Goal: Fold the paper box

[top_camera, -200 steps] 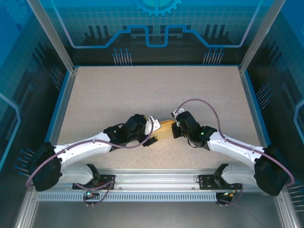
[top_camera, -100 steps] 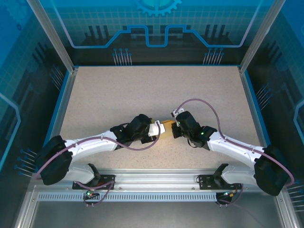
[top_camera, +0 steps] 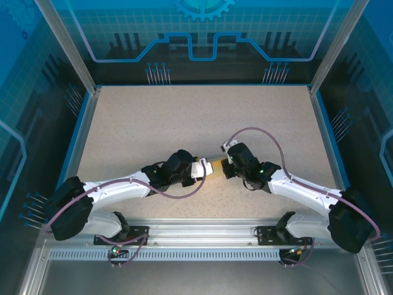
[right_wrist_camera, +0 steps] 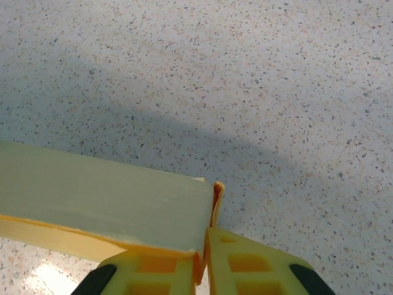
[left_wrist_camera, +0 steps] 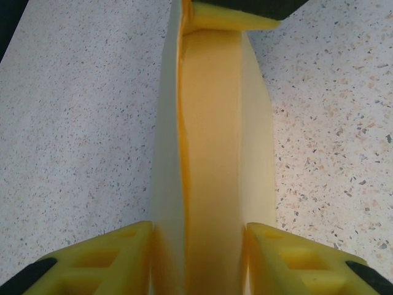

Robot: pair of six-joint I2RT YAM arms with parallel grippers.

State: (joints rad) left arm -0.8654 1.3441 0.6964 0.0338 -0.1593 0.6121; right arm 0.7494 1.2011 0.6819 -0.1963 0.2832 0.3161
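Lying seemingly left-right, the paper box (top_camera: 216,165)

My yellow jaws pinch the thin end edge of the pale yellow paper box (right_wrist_camera: 104,206), whose long side runs off left over the speckled, shadowed worktop (right_wrist_camera: 276,80).

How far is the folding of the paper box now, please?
Done: the paper box already has a narrow rectangular shape, its side walls up. In hand: the left claw squeezes its long sides, and the right claw pinches the opposite end. Left: a long gap between the walls looks open, so closing probably remains.
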